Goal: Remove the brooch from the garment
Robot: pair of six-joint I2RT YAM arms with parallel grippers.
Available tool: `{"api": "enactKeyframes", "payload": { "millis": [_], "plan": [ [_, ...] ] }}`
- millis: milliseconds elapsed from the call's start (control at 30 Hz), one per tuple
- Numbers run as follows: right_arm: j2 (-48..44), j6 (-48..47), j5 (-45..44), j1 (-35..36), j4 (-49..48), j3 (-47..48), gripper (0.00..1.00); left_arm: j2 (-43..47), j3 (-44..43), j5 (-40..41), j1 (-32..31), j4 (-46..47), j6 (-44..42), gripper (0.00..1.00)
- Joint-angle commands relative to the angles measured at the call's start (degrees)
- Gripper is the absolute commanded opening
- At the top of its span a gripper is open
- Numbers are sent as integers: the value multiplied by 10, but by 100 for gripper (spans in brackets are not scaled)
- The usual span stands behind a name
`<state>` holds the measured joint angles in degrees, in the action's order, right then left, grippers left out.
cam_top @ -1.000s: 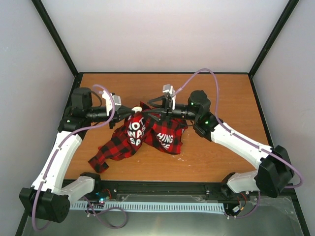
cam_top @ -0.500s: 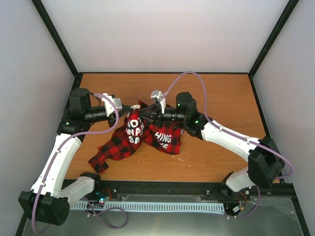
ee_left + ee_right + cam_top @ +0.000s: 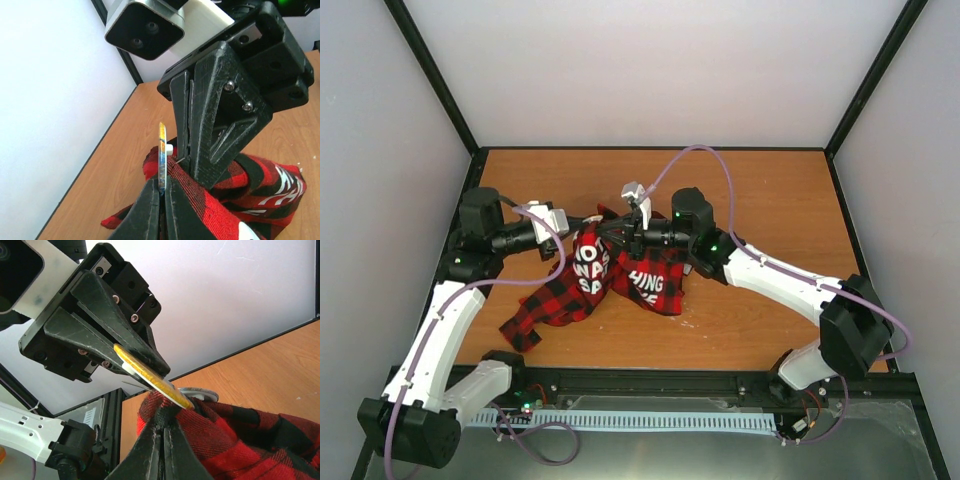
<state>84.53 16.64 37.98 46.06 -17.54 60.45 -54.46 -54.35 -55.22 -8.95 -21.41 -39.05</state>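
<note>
The brooch [image 3: 161,150], a thin yellow disc seen edge-on, stands between the fingertips of the left tool [image 3: 161,186], which are pressed together on its lower rim. A small white part sits just behind the disc, on the side towards the right tool. The garment [image 3: 570,295], red-and-black checked flannel, rises to a peak right under the disc. There the right tool [image 3: 162,429] has its fingers pinched tight on a fold of the cloth. The rest of the garment hangs from both tools and spreads over the bench [image 3: 770,200] below them. Its white block letters are crumpled: "HING" reads on the fold beneath the right tool, and only pieces of words show beneath the left. Both arms reach inward from opposite sides with forearms nearly level, and the two tools meet tip to tip, the left one's fingers just beside the right one's
</note>
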Motion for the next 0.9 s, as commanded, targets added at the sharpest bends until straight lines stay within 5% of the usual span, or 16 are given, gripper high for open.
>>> {"api": "enactKeyframes", "payload": {
  "millis": [0, 633, 867],
  "plan": [
    [-8, 20, 7, 8, -27, 8, 3, 23, 17, 23, 2, 51, -49, 1],
    [-6, 28, 18, 33, -33, 28, 3, 46, 88, 102, 2, 149, -102, 1],
    [-5, 10, 10, 34, -9, 25, 3, 34, 73, 129, 2, 172, -44, 1]
  ]
}}
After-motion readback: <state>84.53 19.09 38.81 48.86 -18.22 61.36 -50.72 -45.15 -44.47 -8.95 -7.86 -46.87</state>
